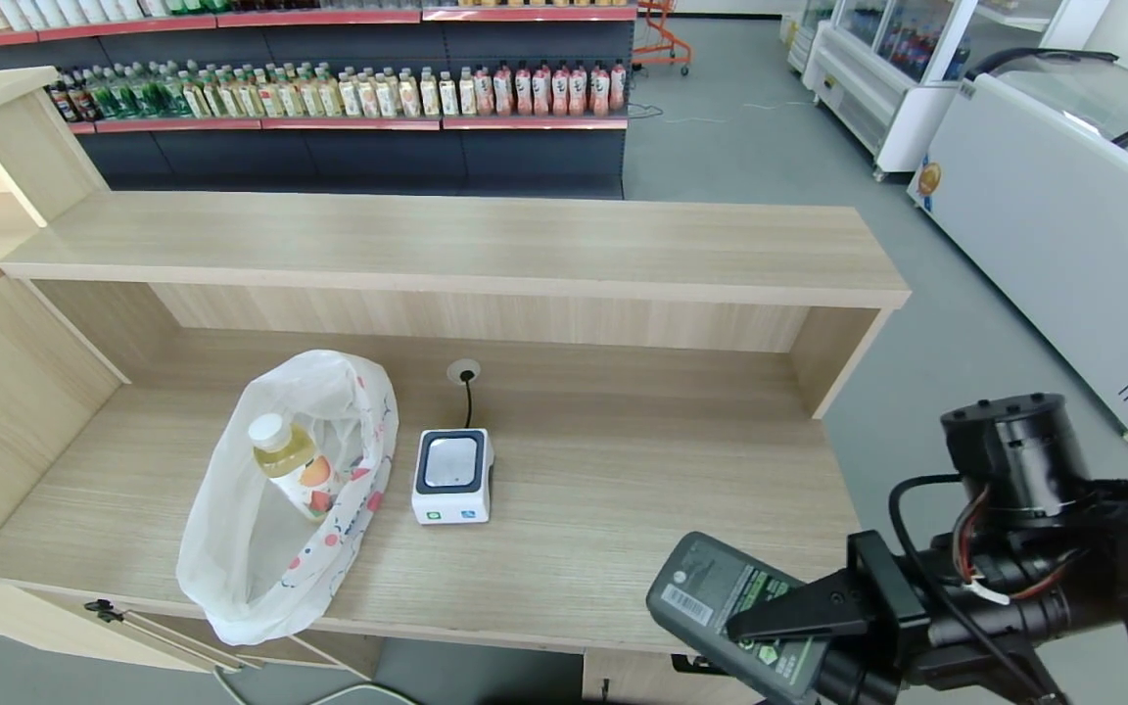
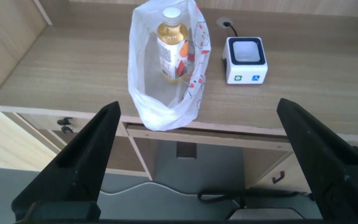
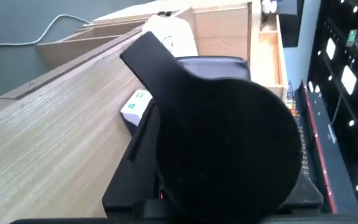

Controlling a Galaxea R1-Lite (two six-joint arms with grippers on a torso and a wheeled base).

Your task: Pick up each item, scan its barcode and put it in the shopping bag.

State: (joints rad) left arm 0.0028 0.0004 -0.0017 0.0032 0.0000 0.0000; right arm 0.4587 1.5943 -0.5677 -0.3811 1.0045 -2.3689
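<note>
Right pincer (image 1: 770, 627) clenched on dark pouch (image 1: 711, 592) above desk (image 1: 623, 490) near-right corner; left pincer (image 2: 197, 112) released. Risk: barcode faces up, away from scanner (image 1: 453, 475) at desk centre; scan likely fails without wrist roll.

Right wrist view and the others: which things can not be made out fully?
- Dark packet: head view, lower end covered by the right end effector and cut off by the bottom edge.
- Scanner: right wrist view, mostly hidden behind the end effector and packet.
- Bottle: head view, base covered by the shopping bag wall.
</note>
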